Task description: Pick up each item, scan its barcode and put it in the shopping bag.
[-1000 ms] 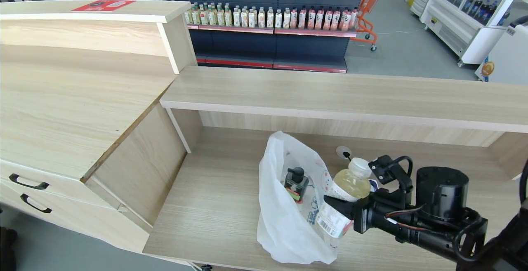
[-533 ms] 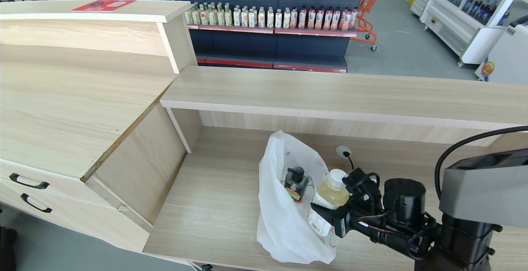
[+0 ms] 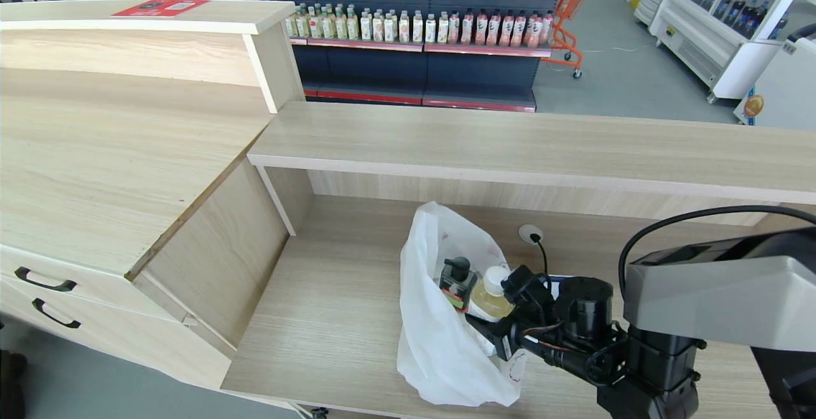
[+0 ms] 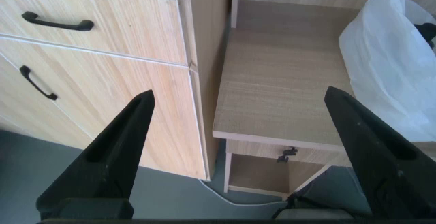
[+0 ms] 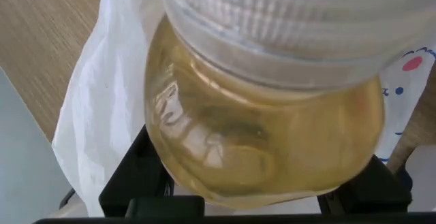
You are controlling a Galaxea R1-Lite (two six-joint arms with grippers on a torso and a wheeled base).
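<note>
Well apart from the shopping bag (image 4: 388, 54), left gripper (image 4: 238, 94) hangs off the desk (image 3: 331, 317) edge, fingers spread wide, nothing between them. Bag stands open on the desk, white plastic. Inside the bag, on its left side: dark pump bottle (image 3: 457, 284), upright. Touching it on the right, in the bag mouth: drink bottle (image 3: 489, 294), yellowish liquid, white cap up, slightly tilted. Right gripper (image 3: 497, 314) at the bag's right rim, fingers pinching the drink bottle low on its body; cap sits above the fingers.
</note>
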